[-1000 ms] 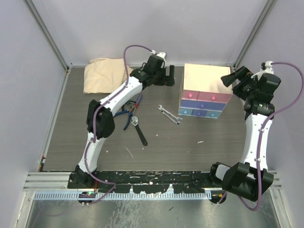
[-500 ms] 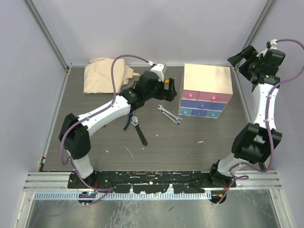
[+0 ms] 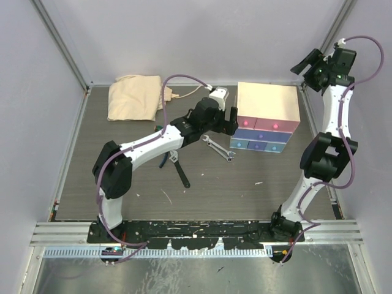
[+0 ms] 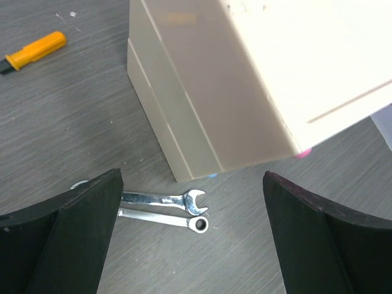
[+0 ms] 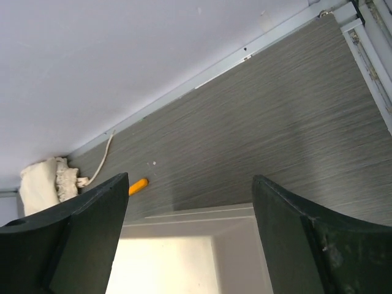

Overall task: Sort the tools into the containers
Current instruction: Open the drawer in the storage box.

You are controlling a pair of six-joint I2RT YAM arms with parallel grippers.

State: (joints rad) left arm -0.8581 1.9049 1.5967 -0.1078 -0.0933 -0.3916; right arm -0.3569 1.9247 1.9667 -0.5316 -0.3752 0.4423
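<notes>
While the left gripper (image 3: 224,120) hovers, jaws spread, near the two silver spanners (image 3: 218,147) lying beside the cream chest (image 3: 267,101), right gripper (image 3: 310,64) hangs splayed and empty behind it. Reach step, probably: move in, grip the chest.

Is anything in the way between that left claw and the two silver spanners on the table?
Nothing visible does. The open left gripper hangs over the two silver spanners; the cream chest stands beside them, not between.
</notes>
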